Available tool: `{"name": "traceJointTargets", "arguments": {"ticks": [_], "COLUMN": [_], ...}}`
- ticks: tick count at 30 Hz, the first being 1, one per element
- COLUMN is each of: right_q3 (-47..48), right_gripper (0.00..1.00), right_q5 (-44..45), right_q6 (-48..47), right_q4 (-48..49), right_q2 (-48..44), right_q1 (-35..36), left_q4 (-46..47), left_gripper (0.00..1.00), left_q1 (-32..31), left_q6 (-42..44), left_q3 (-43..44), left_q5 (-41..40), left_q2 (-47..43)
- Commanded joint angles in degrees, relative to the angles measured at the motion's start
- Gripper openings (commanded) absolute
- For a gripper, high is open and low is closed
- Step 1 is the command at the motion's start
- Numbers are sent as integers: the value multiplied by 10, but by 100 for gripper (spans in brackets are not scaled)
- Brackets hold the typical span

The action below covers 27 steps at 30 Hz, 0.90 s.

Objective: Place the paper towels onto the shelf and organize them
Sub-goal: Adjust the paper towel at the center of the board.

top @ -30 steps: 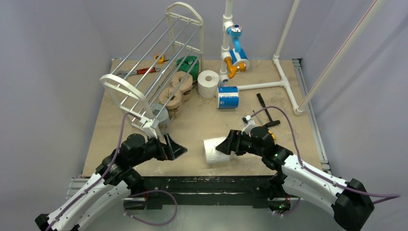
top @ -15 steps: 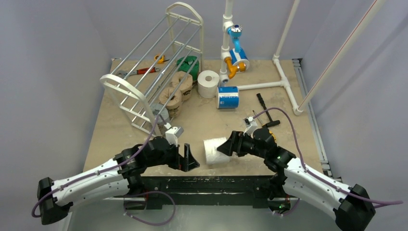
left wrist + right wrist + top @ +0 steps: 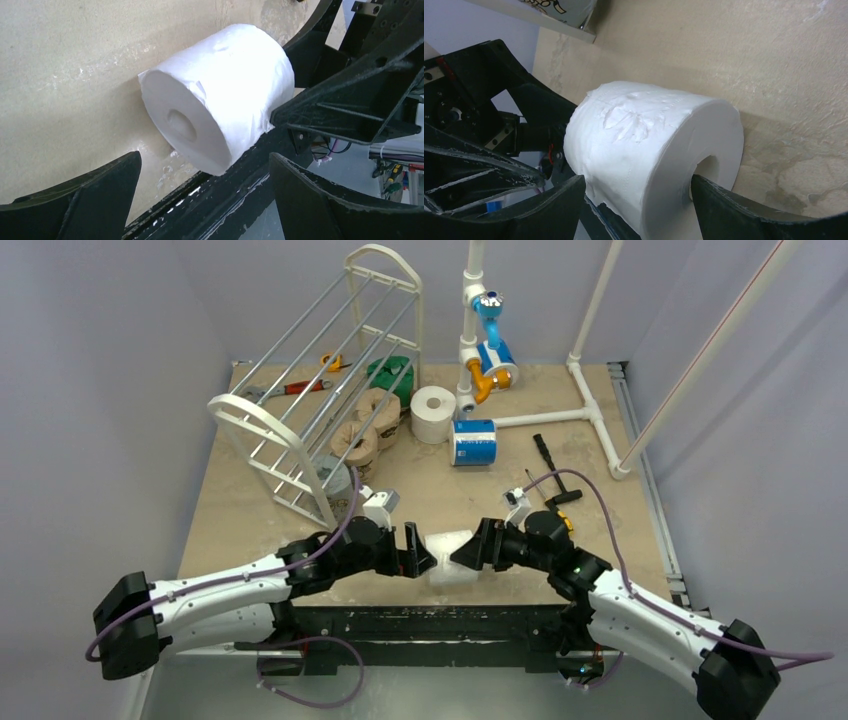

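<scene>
A plain white toilet paper roll point(image 3: 448, 558) point(image 3: 225, 85) point(image 3: 649, 130) lies on its side near the table's front edge. My right gripper point(image 3: 470, 546) point(image 3: 638, 181) is open at it, one finger at the core of its end face and the other against its side. My left gripper point(image 3: 428, 552) point(image 3: 205, 157) is open just left of the roll, facing its other end without touching it. The shelf point(image 3: 300, 400) stands tilted at the back left. Tan rolls point(image 3: 357, 445), a grey roll point(image 3: 335, 478) and a green roll point(image 3: 392, 375) lie at its rods. A white roll point(image 3: 433, 412) and a blue-white roll point(image 3: 473, 442) sit to its right.
A white pipe frame with blue and orange fittings point(image 3: 485, 350) stands at the back right. A black tool point(image 3: 550, 475) lies just behind my right arm. Orange-handled tools point(image 3: 310, 386) lie behind the shelf. The table's black front rail point(image 3: 240, 190) runs just in front of the plain white roll.
My left arm has swung right from the foot of the shelf to the white roll, its gripper staying open. My right gripper stays open and has barely shifted.
</scene>
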Motion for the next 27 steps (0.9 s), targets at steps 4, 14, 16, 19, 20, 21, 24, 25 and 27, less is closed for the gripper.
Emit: {"name": "traceJointTargets", "arguments": {"ticks": [4, 14, 16, 19, 20, 21, 24, 25, 27], "right_q3": [-12, -35, -37, -38, -38, -38, -39, -41, -46], "right_gripper": [77, 78, 78, 78, 78, 78, 77, 77, 77], "right_q5": [-24, -22, -23, -29, -29, -30, -45, -51, -71], "right_q6": [17, 12, 9, -2, -5, -6, -7, -6, -1], "right_q4": [0, -34, -39, -44, -44, -43, -42, -40, -31], "right_q2": [-27, -66, -74, -78, -77, -76, -71, -71, -73], "right_q1": [1, 1, 1, 1, 1, 1, 1, 1, 1], "left_q4": [122, 180, 180, 169, 166, 163, 148, 142, 140], "left_gripper": [96, 86, 85, 84, 84, 84, 83, 84, 84], "left_q1": [-2, -2, -2, -2, -2, -2, -1, -1, -1], "left_q6": [-21, -36, -38, -35, -32, -29, -13, -9, -4], "left_q3": [20, 38, 40, 46, 50, 54, 76, 84, 92], "left_q5": [33, 69, 68, 52, 39, 31, 25, 23, 19], "left_q2": [76, 146, 150, 150, 151, 152, 164, 169, 178]}}
